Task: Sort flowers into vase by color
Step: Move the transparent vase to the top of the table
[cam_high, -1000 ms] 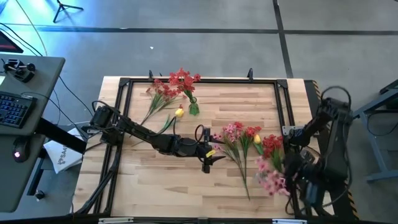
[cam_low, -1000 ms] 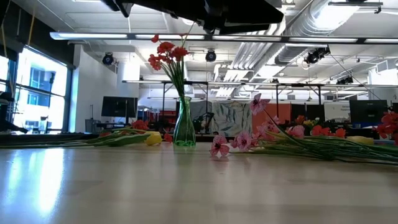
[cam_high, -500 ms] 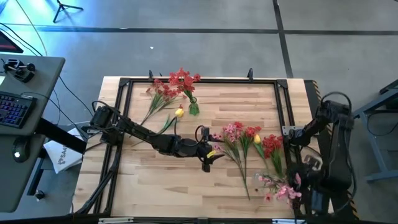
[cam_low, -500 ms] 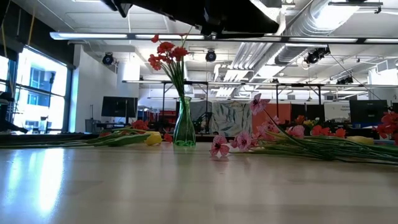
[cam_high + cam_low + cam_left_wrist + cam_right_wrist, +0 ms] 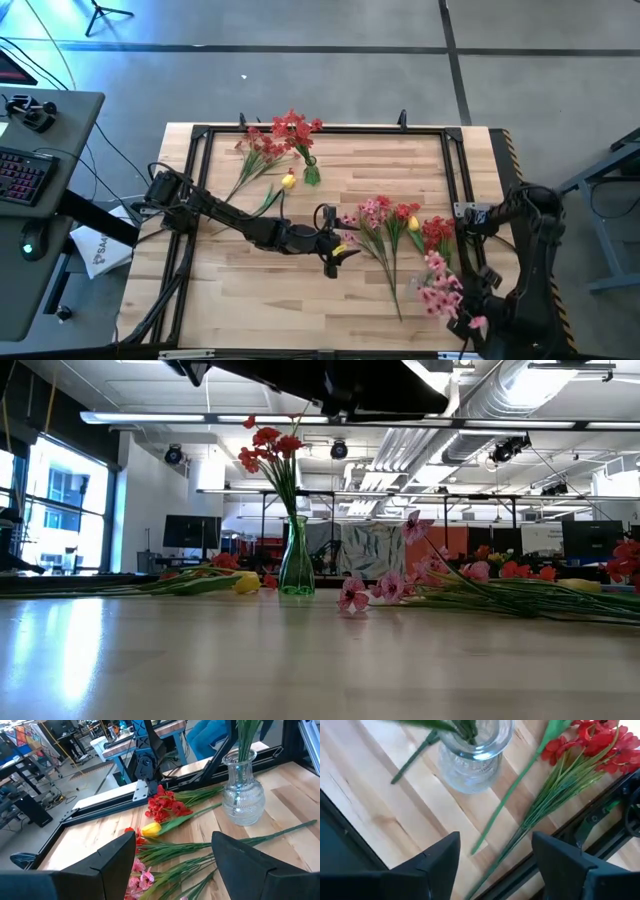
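A glass vase [image 5: 311, 176] [image 5: 296, 565] stands on its base at the table's far middle, with red sprays [image 5: 294, 127] upright in it. More red sprays [image 5: 262, 148] and a yellow tulip [image 5: 288, 181] lie to its left. Pink, red and yellow sprays [image 5: 395, 220] lie right of centre. My left gripper [image 5: 335, 262] [image 5: 174, 855] is open at the table's middle. My right gripper [image 5: 494, 855] is open, and its own arm hides it in the high view. A pink spray [image 5: 440, 288] stands in a clear glass vase beside that arm. My right gripper is hidden under its own arm in the high view. I cannot tell whether it touches the pink spray [image 5: 445, 300] beside it. Nothing shows between its fingers in the right wrist view. My left gripper has nothing between its fingers.
A black rail frame [image 5: 325, 130] runs round the work area, close behind the far vase. A desk with a keyboard [image 5: 30, 170] stands off the table's left side. Bare wood [image 5: 260, 300] lies along the near left. The left arm's dark body [image 5: 330, 380] hangs across the top of the low view.
My right arm has drawn back toward the table's near right corner. The pink spray beside it swung round in its clear vase. It then swung back. The left arm, the far vase and the other flowers have kept still.
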Controlling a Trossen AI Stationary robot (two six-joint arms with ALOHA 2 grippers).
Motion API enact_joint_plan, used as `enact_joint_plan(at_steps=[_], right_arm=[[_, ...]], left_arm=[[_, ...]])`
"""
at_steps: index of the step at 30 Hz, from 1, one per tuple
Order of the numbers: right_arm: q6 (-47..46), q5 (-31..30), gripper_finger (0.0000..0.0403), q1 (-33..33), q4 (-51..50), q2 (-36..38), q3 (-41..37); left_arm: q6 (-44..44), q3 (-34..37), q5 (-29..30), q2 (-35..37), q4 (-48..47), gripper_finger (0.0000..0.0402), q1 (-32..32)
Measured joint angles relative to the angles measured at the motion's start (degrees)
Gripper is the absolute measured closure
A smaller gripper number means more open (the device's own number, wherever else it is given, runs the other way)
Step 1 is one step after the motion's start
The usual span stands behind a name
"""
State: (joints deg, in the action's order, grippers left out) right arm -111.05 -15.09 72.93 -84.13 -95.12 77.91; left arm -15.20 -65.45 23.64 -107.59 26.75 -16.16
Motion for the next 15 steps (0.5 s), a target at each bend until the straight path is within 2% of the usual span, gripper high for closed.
enact_joint_plan(at_steps=[7, 15], right_arm=[[-2.1, -5.8, 0.0105, 0.0, 0.2, -2.9, 0.0], [-2.7, -16.2, 0.0101, 0.0, -3.0, -8.7, 0.0]], left_arm=[[0.0, 0.0, 0.1, 0.0, -0.1, 0.0154, 0.0], [0.0, 0.0, 0.2, 0.0, -0.1, 0.0154, 0.0]])
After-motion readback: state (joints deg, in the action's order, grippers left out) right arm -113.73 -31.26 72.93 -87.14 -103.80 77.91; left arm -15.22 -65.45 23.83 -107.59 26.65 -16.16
